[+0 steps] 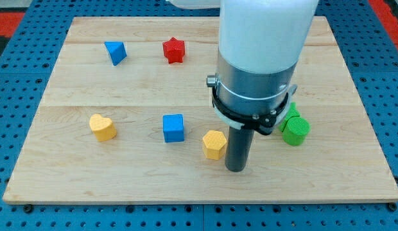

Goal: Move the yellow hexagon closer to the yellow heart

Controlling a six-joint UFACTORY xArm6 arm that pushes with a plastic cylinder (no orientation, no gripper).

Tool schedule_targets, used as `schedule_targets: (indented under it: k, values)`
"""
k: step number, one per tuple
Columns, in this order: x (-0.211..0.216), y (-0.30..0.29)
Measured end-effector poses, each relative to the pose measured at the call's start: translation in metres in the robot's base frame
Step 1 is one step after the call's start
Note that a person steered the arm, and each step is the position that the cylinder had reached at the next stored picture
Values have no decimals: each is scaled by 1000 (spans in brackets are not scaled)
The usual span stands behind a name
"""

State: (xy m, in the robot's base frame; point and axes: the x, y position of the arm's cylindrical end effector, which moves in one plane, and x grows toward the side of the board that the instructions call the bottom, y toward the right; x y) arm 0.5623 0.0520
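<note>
The yellow hexagon (214,144) lies on the wooden board (90,186) below centre. The yellow heart (103,127) lies toward the view's left, well apart from the hexagon. A blue cube (174,128) sits between them, slightly higher in the view. My tip (236,169) rests on the board just to the right of the yellow hexagon, very close to it or touching its right side.
A blue triangular block (115,51) and a red star (174,50) lie near the view's top. A green cylinder (294,129) and another green block (291,110), partly hidden by the arm, sit at the right.
</note>
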Motion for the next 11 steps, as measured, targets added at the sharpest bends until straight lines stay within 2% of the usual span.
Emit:
schedule_targets:
  k: [1, 3, 5, 6, 8, 9, 10, 11]
  values:
    - [-8, 18]
    - [-39, 6]
    - [-25, -92]
    - [-24, -115]
    - [12, -104]
    - [18, -143]
    - [9, -174]
    - [-1, -177]
